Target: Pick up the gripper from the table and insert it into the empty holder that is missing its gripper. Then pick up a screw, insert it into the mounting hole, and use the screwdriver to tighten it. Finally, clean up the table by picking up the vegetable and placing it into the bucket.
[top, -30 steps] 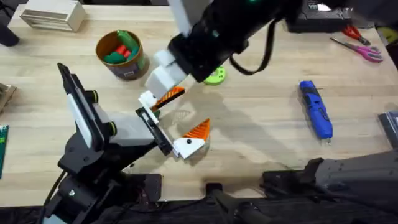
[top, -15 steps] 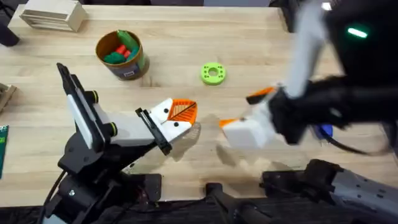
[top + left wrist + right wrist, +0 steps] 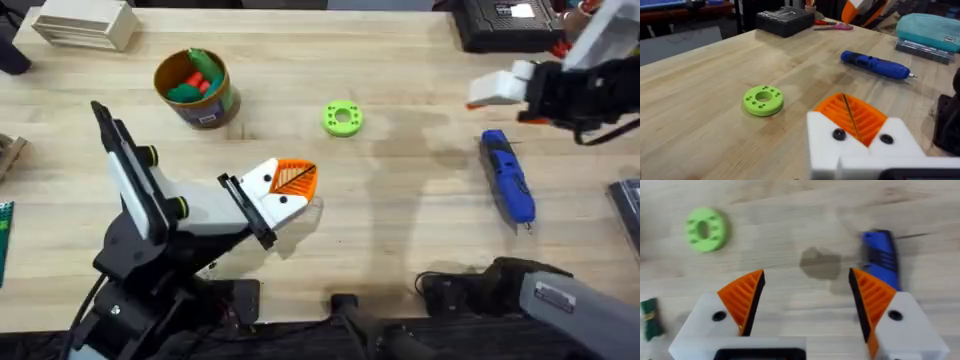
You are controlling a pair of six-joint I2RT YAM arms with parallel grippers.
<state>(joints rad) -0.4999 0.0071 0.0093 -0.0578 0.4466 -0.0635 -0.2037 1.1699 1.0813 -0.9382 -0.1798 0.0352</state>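
Blue pen-shaped electric screwdriver lies on the wooden table; right gripper hovers above it, fingers wide apart. Left gripper pressed closed, empty.

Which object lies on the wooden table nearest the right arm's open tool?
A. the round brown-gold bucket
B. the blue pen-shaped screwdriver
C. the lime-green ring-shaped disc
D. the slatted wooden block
B: in the overhead view the blue pen-shaped screwdriver lies just below the right arm's tool, and in the right wrist view it sits right beyond one orange finger.
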